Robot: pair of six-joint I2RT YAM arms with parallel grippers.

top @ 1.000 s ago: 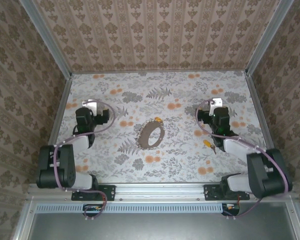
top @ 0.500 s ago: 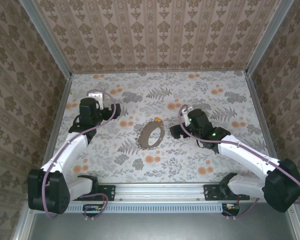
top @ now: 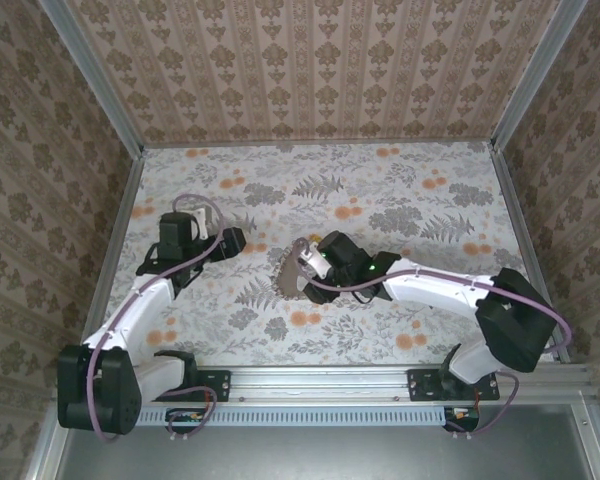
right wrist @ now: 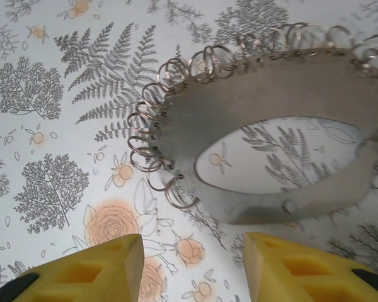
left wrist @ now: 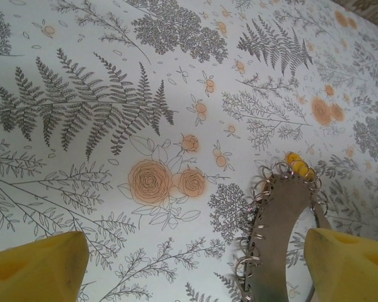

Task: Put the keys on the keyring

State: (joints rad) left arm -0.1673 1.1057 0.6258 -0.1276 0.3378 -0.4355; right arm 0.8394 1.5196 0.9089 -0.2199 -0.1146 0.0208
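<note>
The keyring is a flat grey-brown loop edged with small wire rings, lying mid-table. My right gripper hovers right over it, open; in the right wrist view the keyring lies just beyond the yellow fingers with nothing between them. My left gripper is open, a little to the left of the loop. In the left wrist view the keyring lies low between the fingers, close to the right finger, and a small yellow piece sits at its far end. The keys are hidden.
The floral table is boxed in by patterned walls and aluminium rails on the left, right and back. The right arm stretches across the right half of the table. Open cloth lies behind the keyring.
The right arm swung left across the table to the keyring and its jaws narrowed. The left arm reached out towards the keyring.
</note>
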